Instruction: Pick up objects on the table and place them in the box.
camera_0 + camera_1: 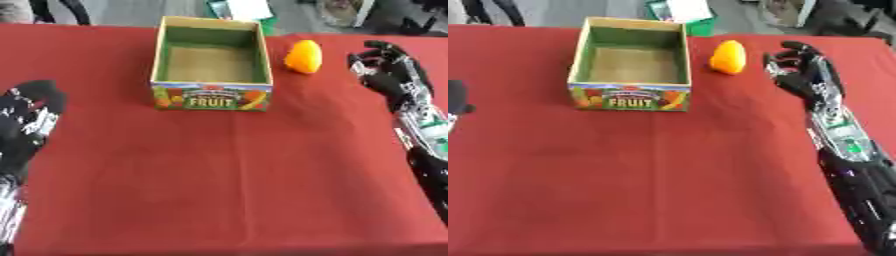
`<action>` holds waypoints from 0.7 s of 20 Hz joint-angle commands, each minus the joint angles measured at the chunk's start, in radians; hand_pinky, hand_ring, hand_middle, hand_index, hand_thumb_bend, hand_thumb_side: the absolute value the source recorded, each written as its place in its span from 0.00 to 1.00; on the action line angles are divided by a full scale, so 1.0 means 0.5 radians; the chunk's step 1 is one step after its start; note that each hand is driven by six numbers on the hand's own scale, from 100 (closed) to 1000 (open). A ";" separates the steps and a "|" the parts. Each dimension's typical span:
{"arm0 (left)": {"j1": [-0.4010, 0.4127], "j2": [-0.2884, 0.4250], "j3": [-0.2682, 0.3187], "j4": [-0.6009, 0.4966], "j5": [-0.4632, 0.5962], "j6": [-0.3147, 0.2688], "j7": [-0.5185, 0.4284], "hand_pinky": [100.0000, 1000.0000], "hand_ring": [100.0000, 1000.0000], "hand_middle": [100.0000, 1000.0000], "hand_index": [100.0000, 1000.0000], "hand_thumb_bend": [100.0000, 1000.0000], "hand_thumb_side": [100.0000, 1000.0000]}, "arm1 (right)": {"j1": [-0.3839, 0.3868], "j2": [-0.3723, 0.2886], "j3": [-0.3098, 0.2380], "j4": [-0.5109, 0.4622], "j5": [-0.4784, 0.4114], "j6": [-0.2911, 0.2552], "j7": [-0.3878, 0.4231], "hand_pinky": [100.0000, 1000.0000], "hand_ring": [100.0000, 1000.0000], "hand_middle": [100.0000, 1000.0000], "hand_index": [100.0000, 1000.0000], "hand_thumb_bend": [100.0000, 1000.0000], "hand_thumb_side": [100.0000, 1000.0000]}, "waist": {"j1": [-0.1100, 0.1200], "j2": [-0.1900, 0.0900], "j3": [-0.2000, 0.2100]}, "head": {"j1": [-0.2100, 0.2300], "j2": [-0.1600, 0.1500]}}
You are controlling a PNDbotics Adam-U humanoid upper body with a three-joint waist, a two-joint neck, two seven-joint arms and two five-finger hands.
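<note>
The right hand [798,67] hovers open, fingers relaxed. Just left of it lies the orange fruit [729,57], nothing between them. Further left stands the empty box [630,102]. The left hand [31,112] hovers open, well apart.

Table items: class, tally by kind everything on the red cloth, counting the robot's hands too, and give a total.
Fruit box: 1
Orange fruit: 1
Robot hands: 2, left hand and right hand
Total: 4

right hand [798,70]: black, silver joints | left hand [31,112]: black, white flecks
</note>
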 commanded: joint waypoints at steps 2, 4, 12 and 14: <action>-0.017 0.037 0.013 -0.020 0.010 0.000 -0.001 0.69 0.80 0.68 0.61 0.50 0.33 | -0.069 -0.074 0.011 0.054 0.002 0.005 0.025 0.60 0.62 0.56 0.75 0.24 0.03 | 0.000 -0.035 0.000 | -0.009 0.002; -0.018 0.037 0.011 -0.020 0.010 0.000 -0.002 0.70 0.80 0.68 0.61 0.50 0.33 | -0.107 -0.092 0.025 0.123 0.007 0.007 0.043 0.60 0.63 0.58 0.75 0.25 0.04 | -0.001 -0.037 0.003 | -0.011 0.001; -0.019 0.040 0.004 -0.021 0.010 0.004 -0.011 0.70 0.80 0.68 0.61 0.50 0.33 | -0.349 -0.146 0.067 0.577 0.212 -0.029 0.175 0.72 0.81 0.76 0.81 0.33 0.06 | -0.002 -0.047 0.020 | -0.024 -0.002; -0.020 0.041 0.001 -0.021 0.010 0.005 -0.013 0.69 0.80 0.68 0.61 0.50 0.33 | -0.412 -0.149 0.070 0.672 0.300 -0.047 0.194 0.78 0.87 0.81 0.83 0.36 0.07 | -0.002 -0.048 0.027 | -0.029 -0.002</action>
